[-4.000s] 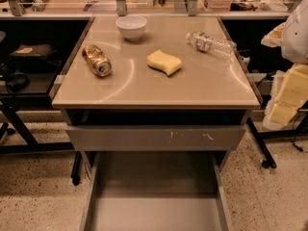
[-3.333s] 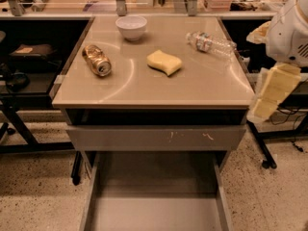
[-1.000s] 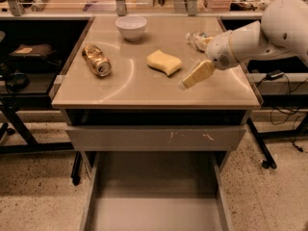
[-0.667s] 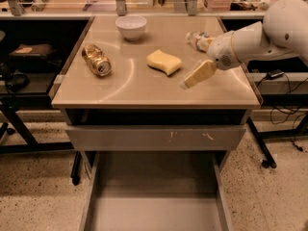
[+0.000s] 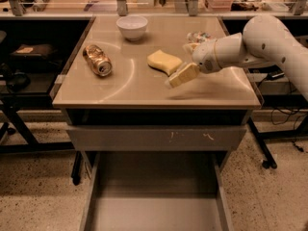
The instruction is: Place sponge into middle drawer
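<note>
Gripper (image 5: pixel 177 78) just right of sponge (image 5: pixel 162 61), perhaps touching.

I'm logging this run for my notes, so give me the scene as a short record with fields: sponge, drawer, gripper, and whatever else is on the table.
sponge: lying on the table, near its middle
middle drawer: pulled open below the tabletop; sponge not in it
gripper: low over the table, just right of the sponge; contact unclear
other items: can on its side, left; white bowl at the back; plastic bottle behind the gripper
task status: sponge not yet lifted
</note>
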You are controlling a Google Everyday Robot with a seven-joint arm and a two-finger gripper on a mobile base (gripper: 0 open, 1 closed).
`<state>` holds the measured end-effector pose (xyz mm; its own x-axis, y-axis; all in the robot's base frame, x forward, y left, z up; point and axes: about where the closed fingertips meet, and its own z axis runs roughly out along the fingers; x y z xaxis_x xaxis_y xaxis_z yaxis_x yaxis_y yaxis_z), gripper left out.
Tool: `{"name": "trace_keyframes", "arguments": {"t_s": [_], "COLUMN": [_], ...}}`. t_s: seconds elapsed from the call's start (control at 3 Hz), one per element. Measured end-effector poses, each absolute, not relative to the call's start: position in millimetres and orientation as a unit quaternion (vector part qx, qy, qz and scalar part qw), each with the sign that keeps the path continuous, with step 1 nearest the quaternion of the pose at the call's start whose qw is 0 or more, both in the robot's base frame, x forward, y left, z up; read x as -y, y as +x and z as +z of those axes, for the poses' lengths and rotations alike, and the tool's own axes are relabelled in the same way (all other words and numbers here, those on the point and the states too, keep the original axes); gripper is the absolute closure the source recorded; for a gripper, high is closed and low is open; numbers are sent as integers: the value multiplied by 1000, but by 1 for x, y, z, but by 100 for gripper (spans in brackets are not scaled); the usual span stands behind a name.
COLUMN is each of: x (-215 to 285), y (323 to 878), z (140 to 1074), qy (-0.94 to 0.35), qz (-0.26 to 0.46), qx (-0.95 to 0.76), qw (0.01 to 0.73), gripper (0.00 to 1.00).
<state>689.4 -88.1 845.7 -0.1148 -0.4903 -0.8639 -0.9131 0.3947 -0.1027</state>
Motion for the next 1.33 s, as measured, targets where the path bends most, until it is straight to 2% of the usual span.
{"name": "trace_keyframes", "arguments": {"t_s": [0.67,1.33], "x": [49,59], "y": [717,737], "z": [846,831], "qy": [-500,-483], "qz": [258,234], "qx": [-687,-714], "qw": [459,448], "gripper": [0,0]}}
